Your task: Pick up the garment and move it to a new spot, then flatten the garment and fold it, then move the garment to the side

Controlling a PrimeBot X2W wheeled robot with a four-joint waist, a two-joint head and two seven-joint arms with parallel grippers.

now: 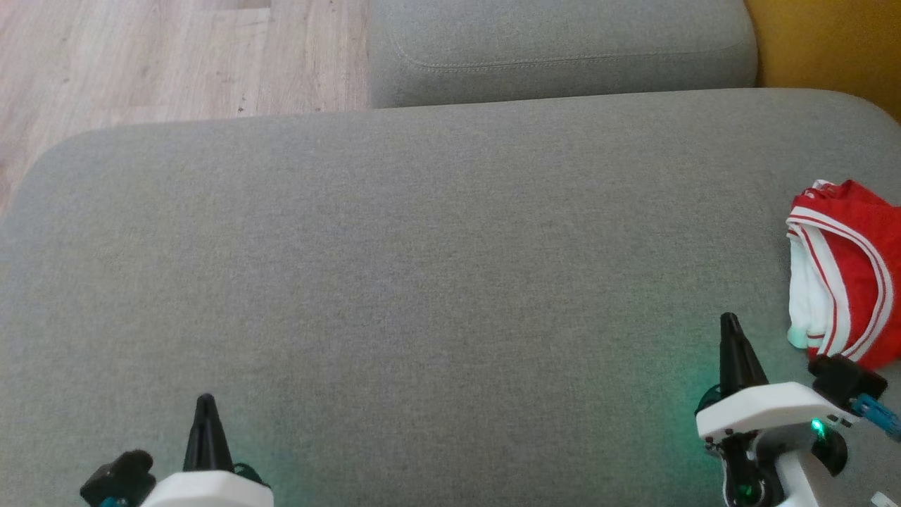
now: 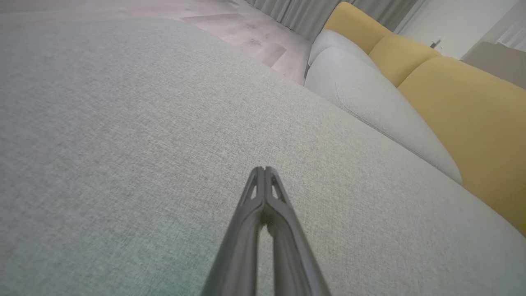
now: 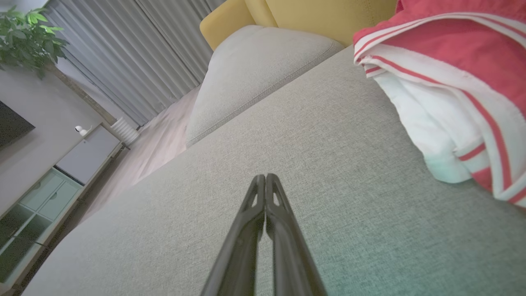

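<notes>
The garment (image 1: pixel 848 271) is red with white stripes and a white lining. It lies folded in a small bundle at the right edge of the grey couch seat (image 1: pixel 422 282), partly cut off by the head view's edge. The right wrist view has the garment (image 3: pixel 452 82) at its upper right. My right gripper (image 1: pixel 728 324) hovers just left of the bundle, shut and empty, its tips pressed together (image 3: pixel 265 177). My left gripper (image 1: pixel 205 401) sits at the lower left over bare cushion, also shut with nothing in it (image 2: pixel 264 169).
A second grey cushion (image 1: pixel 556 49) lies beyond the seat's far edge, with a yellow backrest (image 1: pixel 830 42) to the right. Wooden floor (image 1: pixel 141 56) shows at the far left. A cabinet (image 3: pixel 49 193), curtains and a plant (image 3: pixel 28 33) stand across the room.
</notes>
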